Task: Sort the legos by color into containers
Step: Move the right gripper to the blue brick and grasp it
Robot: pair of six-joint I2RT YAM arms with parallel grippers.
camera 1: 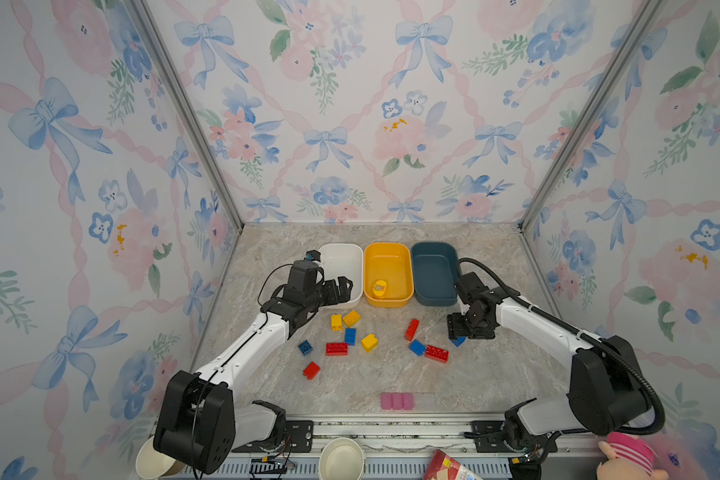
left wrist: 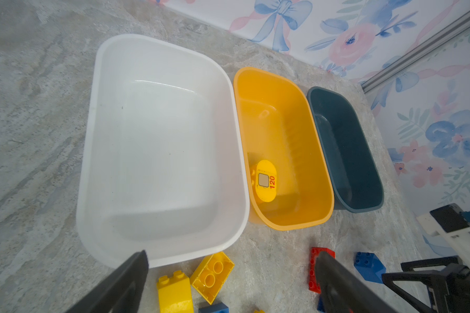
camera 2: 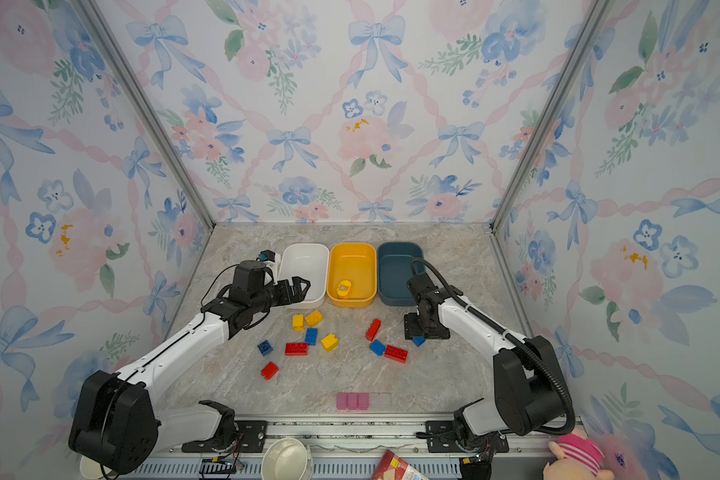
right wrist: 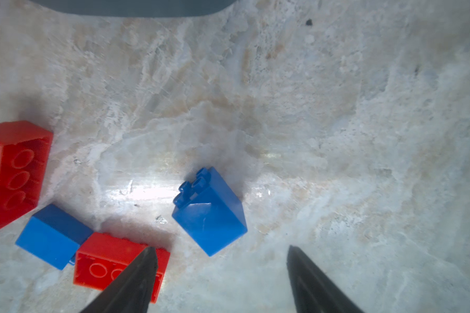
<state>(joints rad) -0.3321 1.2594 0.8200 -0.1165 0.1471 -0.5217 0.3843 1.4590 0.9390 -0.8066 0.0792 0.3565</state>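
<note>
While the right gripper (right wrist: 220,250) hovers spread wide and empty above the blue brick (right wrist: 209,214), square its jaws to the brick's flat sides before descending; left gripper (left wrist: 232,256) likewise spread, empty.

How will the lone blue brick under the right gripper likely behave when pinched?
The blue brick looks like rigid moulded plastic, so it likely won't deform. Its glossy faces may slip. Lying studs sideways with an angled face, it might twist if squeezed unevenly.
</note>
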